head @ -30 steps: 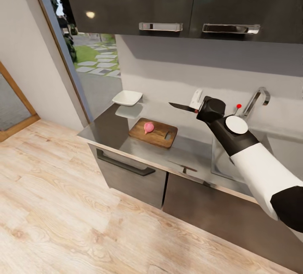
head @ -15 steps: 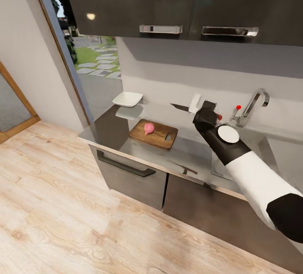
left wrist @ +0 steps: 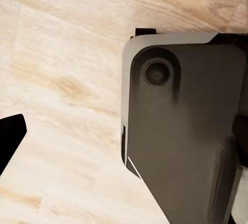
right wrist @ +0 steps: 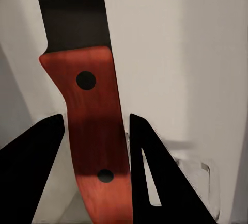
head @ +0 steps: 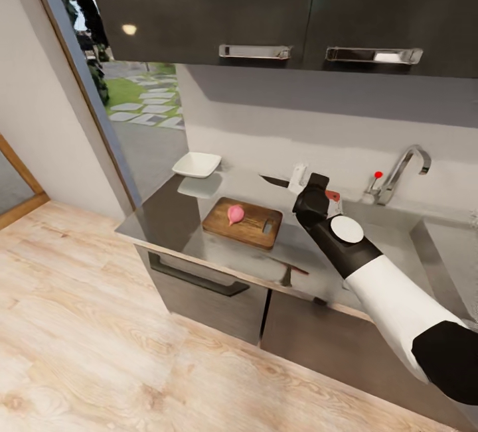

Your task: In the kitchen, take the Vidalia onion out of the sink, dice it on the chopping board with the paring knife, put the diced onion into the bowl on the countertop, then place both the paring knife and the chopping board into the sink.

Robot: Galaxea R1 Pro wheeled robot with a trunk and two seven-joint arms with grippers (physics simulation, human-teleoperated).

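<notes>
Pincer (head: 307, 188) of the right arm clamps paring knife (head: 282, 182) level, blade pointing toward bowl (head: 196, 164).

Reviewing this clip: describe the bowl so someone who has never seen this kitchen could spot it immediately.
Find the grey countertop under the dark wall cabinets and follow it to its far end, by the glass door, away from the sink. The bowl sits there, beyond the chopping board. It is white, shallow and squarish, unlike the dark wooden board with the pink onion on it.
</notes>
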